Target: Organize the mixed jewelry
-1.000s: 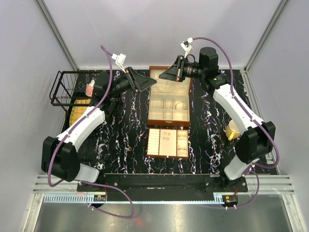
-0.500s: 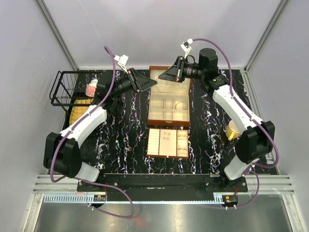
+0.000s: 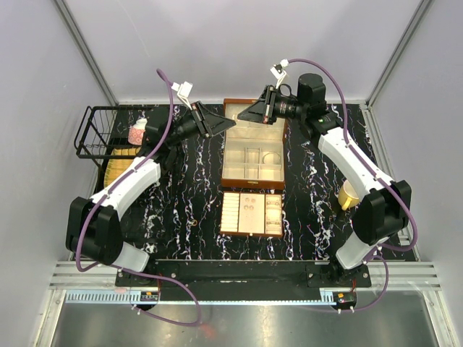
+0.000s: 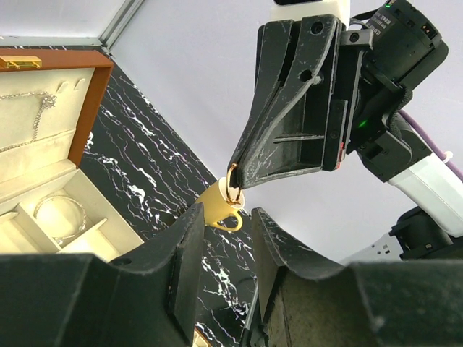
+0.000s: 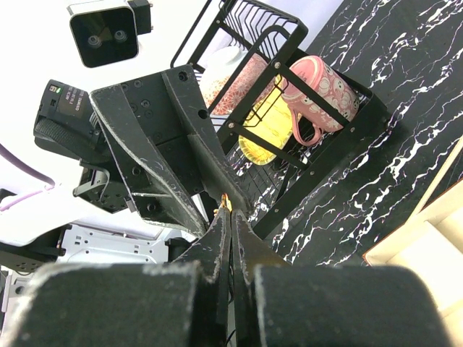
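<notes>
A small gold ring [image 4: 233, 188] hangs pinched in the tips of my right gripper [image 5: 227, 212], which is shut on it, raised above the back edge of the brown jewelry box [image 3: 228, 144]. My left gripper [image 4: 228, 217] faces it tip to tip, jaws apart, the ring just beyond and above its fingertips, not between them. In the top view the two grippers [image 3: 230, 127] [image 3: 242, 116] nearly meet over the box's lid. Inside the box lie a pale bangle [image 4: 61, 215] and a fine chain [image 4: 35, 124].
A removed tray insert [image 3: 252, 213] with small pieces lies in front of the box. A yellow cup [image 3: 349, 194] stands at the right. A black wire basket [image 3: 92, 137] holding a pink mug [image 5: 318, 90] sits at the back left.
My left gripper has moved a little right toward the right gripper's tips and its jaws have narrowed. The right gripper holds still with the ring.
</notes>
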Available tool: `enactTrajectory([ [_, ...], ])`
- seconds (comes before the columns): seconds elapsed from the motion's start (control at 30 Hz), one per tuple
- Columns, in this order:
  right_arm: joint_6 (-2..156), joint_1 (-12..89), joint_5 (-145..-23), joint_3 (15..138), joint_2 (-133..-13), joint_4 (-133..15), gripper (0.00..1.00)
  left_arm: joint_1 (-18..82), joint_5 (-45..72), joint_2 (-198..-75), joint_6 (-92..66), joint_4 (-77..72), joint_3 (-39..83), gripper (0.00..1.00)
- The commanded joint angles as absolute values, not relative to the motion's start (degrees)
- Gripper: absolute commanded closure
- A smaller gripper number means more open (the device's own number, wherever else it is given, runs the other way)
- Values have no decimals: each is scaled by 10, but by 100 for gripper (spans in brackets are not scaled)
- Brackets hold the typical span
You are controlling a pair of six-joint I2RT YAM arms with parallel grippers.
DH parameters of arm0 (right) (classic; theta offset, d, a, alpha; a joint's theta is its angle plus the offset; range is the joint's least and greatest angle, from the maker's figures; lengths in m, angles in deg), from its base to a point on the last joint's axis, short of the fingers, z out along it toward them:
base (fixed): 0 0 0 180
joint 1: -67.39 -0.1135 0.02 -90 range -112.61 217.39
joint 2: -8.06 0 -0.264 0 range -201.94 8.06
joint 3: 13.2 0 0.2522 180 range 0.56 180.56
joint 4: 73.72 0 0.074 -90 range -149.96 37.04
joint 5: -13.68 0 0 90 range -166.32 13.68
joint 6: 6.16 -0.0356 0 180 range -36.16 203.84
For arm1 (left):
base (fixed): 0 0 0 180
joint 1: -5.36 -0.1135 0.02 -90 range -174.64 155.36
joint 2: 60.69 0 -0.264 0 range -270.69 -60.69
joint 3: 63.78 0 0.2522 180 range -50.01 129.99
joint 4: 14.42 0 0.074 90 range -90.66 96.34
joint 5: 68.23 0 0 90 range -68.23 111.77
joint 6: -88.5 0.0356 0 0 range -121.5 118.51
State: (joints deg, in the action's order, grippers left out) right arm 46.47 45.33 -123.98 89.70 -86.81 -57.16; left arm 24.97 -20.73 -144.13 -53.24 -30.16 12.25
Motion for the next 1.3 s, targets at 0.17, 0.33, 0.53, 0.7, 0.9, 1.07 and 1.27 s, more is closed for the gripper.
enactTrajectory([
  [0.17, 468, 450, -1247, 897, -858, -595, 100, 250, -218, -1445, -548, -350, 148, 64],
  [0.33, 470, 446, -1247, 895, -860, -594, 100, 250, -218, -1447, -554, -354, 149, 66],
  [0.53, 472, 440, -1247, 896, -866, -595, 100, 250, -220, -1450, -556, -356, 152, 73],
  [0.7, 476, 438, -1247, 896, -867, -595, 100, 250, -223, -1450, -557, -357, 151, 76],
  [0.9, 481, 437, -1246, 895, -866, -593, 100, 250, -224, -1450, -557, -357, 150, 82],
  [1.07, 482, 437, -1246, 893, -864, -593, 100, 250, -225, -1447, -554, -353, 146, 88],
  [1.27, 489, 437, -1243, 890, -860, -590, 100, 250, -224, -1445, -549, -341, 149, 100],
])
